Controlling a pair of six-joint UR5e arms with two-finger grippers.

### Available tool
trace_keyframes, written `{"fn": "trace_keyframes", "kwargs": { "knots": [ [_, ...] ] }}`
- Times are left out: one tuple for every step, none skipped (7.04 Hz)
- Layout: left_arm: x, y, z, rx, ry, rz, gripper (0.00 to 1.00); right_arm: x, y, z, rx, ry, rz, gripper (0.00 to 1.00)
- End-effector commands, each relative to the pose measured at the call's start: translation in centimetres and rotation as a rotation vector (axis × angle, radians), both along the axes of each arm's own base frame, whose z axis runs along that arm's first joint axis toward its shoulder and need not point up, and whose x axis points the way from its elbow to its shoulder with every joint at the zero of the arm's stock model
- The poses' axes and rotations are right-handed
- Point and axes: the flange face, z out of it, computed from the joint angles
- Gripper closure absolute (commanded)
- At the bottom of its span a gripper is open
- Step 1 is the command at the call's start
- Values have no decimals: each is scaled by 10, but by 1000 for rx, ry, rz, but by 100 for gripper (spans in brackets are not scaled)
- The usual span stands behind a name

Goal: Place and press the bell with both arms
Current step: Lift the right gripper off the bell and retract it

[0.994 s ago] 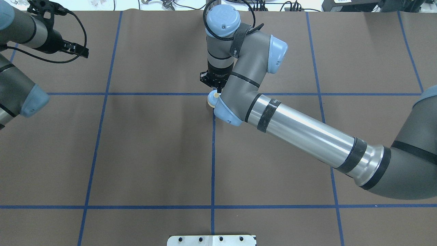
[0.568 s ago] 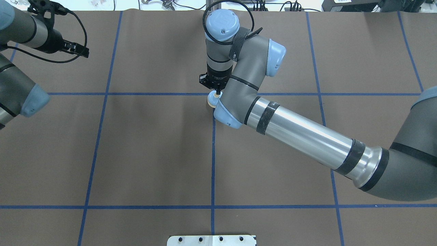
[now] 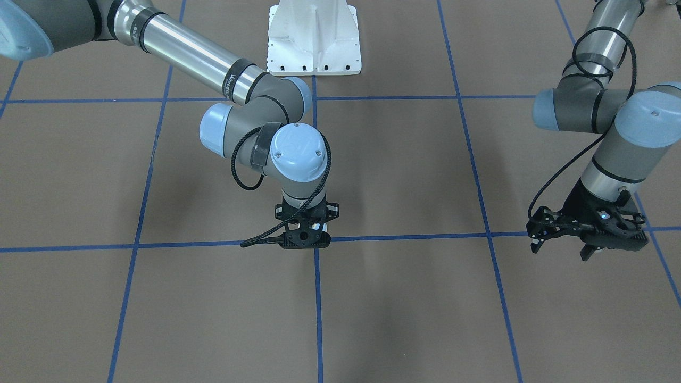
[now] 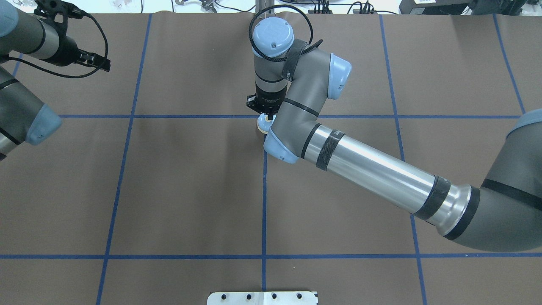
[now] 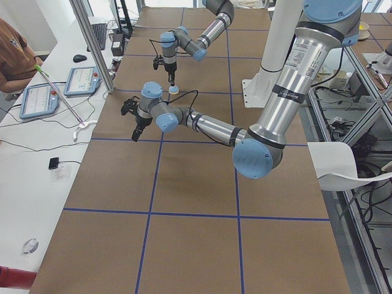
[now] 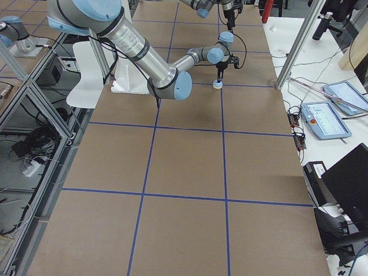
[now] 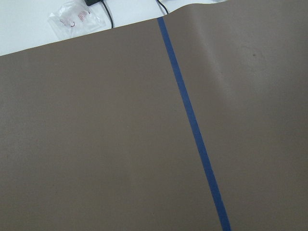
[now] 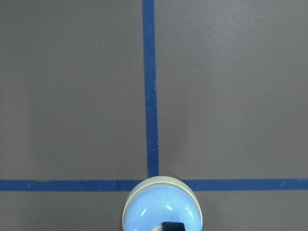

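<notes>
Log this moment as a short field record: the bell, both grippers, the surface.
bell: small light-blue dome-shaped call bell with a cream base rim, upright on the mat, at a crossing of two blue tape lines
right gripper: black two-finger right gripper, pointing down, fingers together on the bell's top
left gripper: black two-finger left gripper, open, holding nothing, well apart from the bell
surface: brown mat with a blue tape grid

No readable text; marking [image 3: 232,83] on right arm [image 3: 186,50] blurred.
</notes>
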Motion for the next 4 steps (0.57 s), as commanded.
{"fn": "trace_keyframes", "kwargs": {
  "knots": [
    [0,0,0,1,0,0,0,3,-2,-21,-2,-17,20,100],
    [0,0,0,0,1,-1,0,15,-12,-39,4,-38,35,100],
    [0,1,-1,1,2,-1,0,23,-9,-57,-12,-58,62,100],
    [-1,1,1,-2,0,-1,0,37,0,-69,-45,-34,83,1]
  ]
}}
